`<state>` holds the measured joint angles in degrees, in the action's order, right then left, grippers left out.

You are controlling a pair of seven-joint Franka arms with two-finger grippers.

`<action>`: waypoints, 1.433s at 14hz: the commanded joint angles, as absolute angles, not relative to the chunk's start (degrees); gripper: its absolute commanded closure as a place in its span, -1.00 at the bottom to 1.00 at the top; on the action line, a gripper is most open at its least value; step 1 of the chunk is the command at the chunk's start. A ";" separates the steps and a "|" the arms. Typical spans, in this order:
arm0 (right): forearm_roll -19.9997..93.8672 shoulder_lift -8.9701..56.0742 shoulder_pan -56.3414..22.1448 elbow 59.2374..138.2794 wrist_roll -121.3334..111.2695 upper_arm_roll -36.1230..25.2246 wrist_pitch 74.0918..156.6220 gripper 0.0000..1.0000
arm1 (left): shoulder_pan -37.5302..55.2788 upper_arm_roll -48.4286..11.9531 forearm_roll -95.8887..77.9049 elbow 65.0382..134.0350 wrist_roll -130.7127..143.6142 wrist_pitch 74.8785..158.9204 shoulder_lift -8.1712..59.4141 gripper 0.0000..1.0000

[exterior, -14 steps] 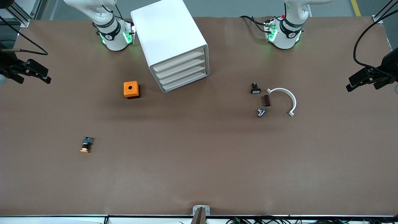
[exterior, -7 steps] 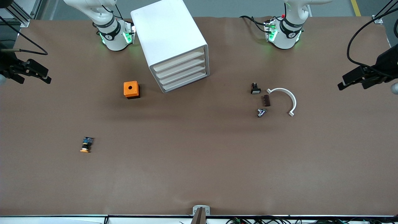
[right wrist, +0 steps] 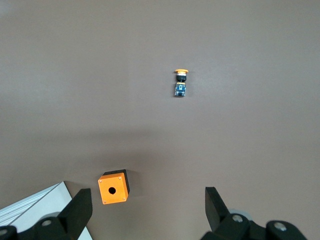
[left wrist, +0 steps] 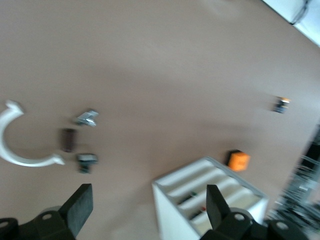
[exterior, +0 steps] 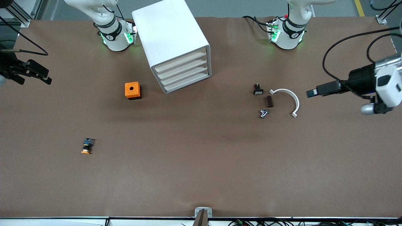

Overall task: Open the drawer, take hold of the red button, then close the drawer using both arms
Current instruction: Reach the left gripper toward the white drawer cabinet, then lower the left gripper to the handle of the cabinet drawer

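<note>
Nothing is done yet, I'd say: every drawer of the white drawer unit (exterior: 176, 47), upper middle of the frame, looks shut. The red button is presumably the small dark thing with a red end visible inside. The left gripper (exterior: 314, 93), fingers apart, hangs at right; the right gripper (exterior: 44, 78), fingers apart, waits at upper left.

A wide brown table (exterior: 201, 175) fills the scene under even light. Above its top edge, grey floor (exterior: 232, 8) shows, marked with a yellow line (exterior: 359, 8).
</note>
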<state>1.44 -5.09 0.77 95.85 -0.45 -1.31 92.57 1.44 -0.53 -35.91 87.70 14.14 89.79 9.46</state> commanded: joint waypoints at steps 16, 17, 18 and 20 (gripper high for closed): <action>2.20 -6.42 0.88 97.03 -0.53 -1.14 93.16 -1.00 | 16.95 -4.75 -45.97 77.96 64.04 95.61 25.74 -0.99; 2.20 -6.42 0.88 97.03 -0.61 -1.14 93.16 -1.00 | 17.66 -4.75 -45.97 77.87 66.86 96.49 26.45 -0.99; 2.20 -6.42 0.88 97.03 -0.62 -1.14 93.16 -1.00 | 18.45 -4.75 -45.88 77.96 68.54 96.68 27.33 -0.99; 2.28 -6.42 0.97 97.03 -0.62 -1.14 93.34 -1.00 | 19.77 -4.66 -45.88 77.87 72.66 96.77 29.52 -0.99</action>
